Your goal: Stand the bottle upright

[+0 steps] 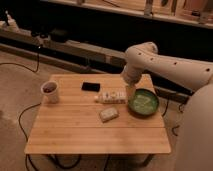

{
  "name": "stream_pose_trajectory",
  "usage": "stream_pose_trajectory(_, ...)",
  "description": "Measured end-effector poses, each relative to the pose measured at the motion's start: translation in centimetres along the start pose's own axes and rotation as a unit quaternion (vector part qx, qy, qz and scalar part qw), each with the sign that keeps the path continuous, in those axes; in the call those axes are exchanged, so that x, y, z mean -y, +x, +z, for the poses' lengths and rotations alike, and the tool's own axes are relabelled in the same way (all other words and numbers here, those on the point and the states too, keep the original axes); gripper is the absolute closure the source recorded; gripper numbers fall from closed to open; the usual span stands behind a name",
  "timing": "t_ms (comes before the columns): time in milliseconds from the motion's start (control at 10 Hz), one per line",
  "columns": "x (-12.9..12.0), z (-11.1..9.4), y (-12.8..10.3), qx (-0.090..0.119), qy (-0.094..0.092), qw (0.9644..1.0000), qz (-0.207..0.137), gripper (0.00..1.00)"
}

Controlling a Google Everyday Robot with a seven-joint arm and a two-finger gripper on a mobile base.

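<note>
The small whitish bottle [111, 97] with a pale patterned label lies on its side near the middle of the wooden table [75, 130], cap end pointing left. My gripper [131, 93] hangs from the white arm above the table. I cannot tell if it touches the bottle.
A white mug [49, 92] stands at the table's left side. A flat black object [91, 86] lies behind the bottle. A flat pale rectangular block [108, 114] lies in front of it. Cables run on the floor at left.
</note>
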Motion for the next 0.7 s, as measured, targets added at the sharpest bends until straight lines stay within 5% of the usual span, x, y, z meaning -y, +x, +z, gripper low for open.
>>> stream_pose_trajectory(300, -0.5, 1.4, -0.2, 0.013, -0.010, 0.9999, 0.005, 0.20)
stream_pose_trajectory(700, -0.1, 8.6, -4.0, 0.098, -0.039, 0.9945, 0.000, 0.20)
